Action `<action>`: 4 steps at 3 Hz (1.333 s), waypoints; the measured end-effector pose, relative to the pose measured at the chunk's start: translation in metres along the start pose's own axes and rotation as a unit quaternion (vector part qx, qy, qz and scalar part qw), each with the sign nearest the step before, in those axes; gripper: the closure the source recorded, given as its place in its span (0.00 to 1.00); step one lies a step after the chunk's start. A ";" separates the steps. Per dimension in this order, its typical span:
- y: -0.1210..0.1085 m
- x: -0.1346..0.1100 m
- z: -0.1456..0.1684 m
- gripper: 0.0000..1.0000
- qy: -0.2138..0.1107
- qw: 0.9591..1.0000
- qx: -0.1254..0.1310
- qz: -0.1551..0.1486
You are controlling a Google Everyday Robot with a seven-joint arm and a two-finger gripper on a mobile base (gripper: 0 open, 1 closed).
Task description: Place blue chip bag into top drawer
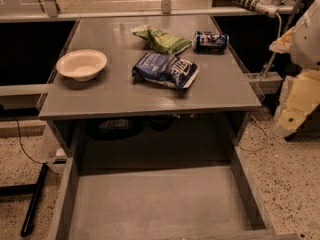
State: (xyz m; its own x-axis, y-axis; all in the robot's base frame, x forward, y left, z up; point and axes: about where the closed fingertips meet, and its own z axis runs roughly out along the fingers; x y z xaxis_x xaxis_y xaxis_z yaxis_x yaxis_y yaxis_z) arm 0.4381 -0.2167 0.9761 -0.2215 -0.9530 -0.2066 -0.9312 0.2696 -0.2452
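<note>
The crinkled dark blue foil chip bag (165, 70) with white lettering lay flat on the grey flat-topped desk (120, 96), a little right of centre and set back from the front edge, not yet lifted. Just behind it sat a crumpled green foil chip bag (162, 40), close but apparently not touching, and a small blue soda can (210, 41) lay on its side further right. A shallow white bowl (81, 64) stood well apart on the left. The wide shallow grey top drawer (155, 204) stood open below and forward of the desk's front edge, its flat floor bare between low side walls. The cream-coloured end effector (291, 111) hung off the desk's right side, well apart from the bag; it was fully open. The step in hand looked like the reach and grasp. A descent from above onto the bag's raised middle seemed best, since foil slips and crumples. Coming in from the right, the arm would need to pass forward of the can. The carry forward looked open, provided the bag cleared the front edge before lowering.
</note>
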 end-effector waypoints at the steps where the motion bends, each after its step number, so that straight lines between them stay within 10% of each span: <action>1: -0.003 -0.003 -0.001 0.00 -0.003 1.000 0.010 0.001; 4: -0.045 -0.078 0.033 0.00 -0.091 0.991 0.065 -0.070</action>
State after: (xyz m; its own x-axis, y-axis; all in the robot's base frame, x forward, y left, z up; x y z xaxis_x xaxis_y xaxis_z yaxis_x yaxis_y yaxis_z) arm 0.5069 -0.1502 0.9724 -0.0258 -0.9450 -0.3261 -0.9015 0.1630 -0.4010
